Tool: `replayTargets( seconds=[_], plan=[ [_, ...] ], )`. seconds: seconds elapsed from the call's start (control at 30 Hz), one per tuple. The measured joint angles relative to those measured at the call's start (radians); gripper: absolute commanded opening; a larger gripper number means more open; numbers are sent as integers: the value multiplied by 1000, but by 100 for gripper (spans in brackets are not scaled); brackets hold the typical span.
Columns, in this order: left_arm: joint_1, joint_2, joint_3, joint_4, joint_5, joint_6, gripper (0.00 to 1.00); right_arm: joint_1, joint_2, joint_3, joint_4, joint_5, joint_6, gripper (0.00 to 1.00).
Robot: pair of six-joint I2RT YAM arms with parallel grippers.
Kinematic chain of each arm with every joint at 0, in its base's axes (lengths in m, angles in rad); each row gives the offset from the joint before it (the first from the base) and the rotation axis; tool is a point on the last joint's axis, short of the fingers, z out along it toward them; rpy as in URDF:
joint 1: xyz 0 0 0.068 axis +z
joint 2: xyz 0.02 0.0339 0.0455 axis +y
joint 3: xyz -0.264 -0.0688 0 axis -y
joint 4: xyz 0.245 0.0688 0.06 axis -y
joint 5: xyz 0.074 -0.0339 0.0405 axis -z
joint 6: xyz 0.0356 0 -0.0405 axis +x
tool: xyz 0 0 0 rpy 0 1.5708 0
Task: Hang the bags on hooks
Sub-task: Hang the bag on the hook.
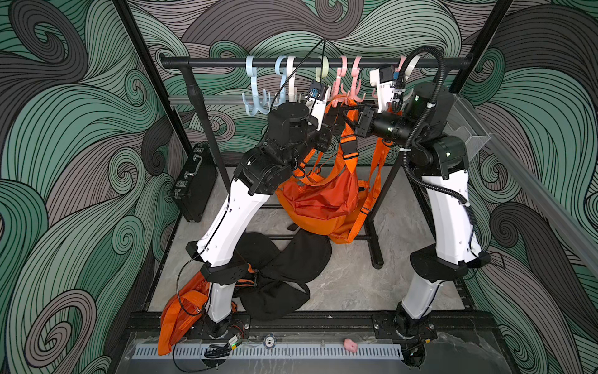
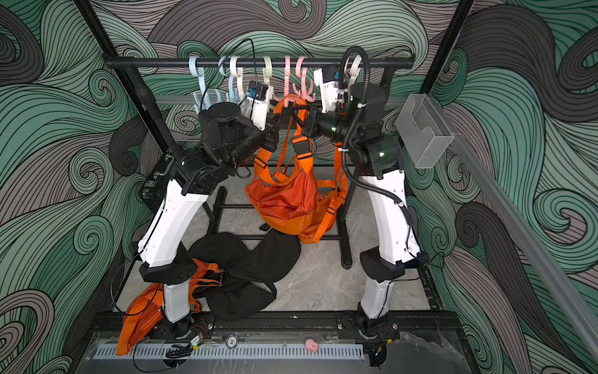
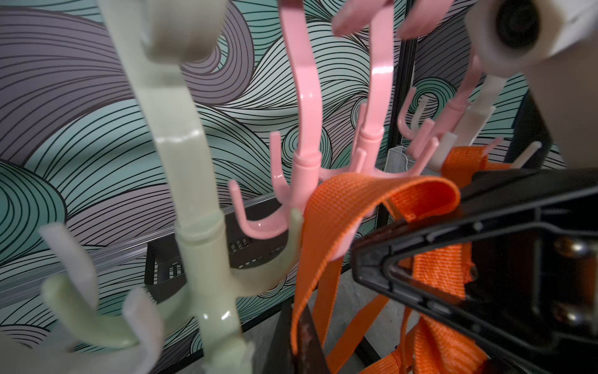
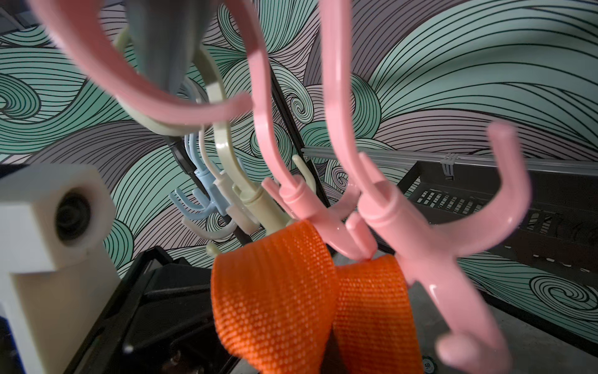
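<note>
While both arms reach up toward the black rail [image 1: 226, 62], the orange bag [image 1: 320, 200] hangs in the air between them, clear of the worktop [image 1: 356, 281]. Its strap [image 1: 348, 142] runs up to a loop just under the pink hooks [image 1: 355, 77].

Left pincer [image 1: 335, 120]: closed tight on the strap at the loop's left side. Right pincer [image 1: 358, 121]: likewise closed tight on the strap, facing the left one, the two close together.

Left wrist view: strap webbing [image 3: 372, 194] arches over beside the lower prongs of a pink hook [image 3: 301, 162]. Whether it sits on a prong cannot be told. Right wrist view: folded webbing [image 4: 275, 285] lies right beneath a pink hook's base [image 4: 388, 223].

Other hooks along the rail: blue, white, pale green.

On the worktop near the left arm lies a black bag [image 1: 284, 268], with a second orange bag [image 1: 181, 314] by that arm's base. A black case [image 1: 194, 184] stands on edge by the left wall.
</note>
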Motion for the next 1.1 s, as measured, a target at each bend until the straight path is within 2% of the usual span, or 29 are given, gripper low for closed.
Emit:
replayTargets(
  seconds=[0.3, 0.57, 0.83, 1.0, 1.1],
  plan=[
    [0, 9, -11, -10, 34, -36, 0, 10, -9, -107, 38, -11, 16, 0],
    [-1, 15, -11, -7, 63, -60, 0, 16, -77, -216, 87, 28, 6, 0],
    [-2, 22, -13, -2, 71, -76, 0, 16, -74, -211, 87, 27, 3, 0],
    [-2, 22, -32, 15, 54, -77, 0, 15, -21, -137, 51, 22, 3, 0],
    [-1, 23, -35, 20, 44, -77, 0, 15, -8, -118, 44, 22, 3, 9]
  ],
)
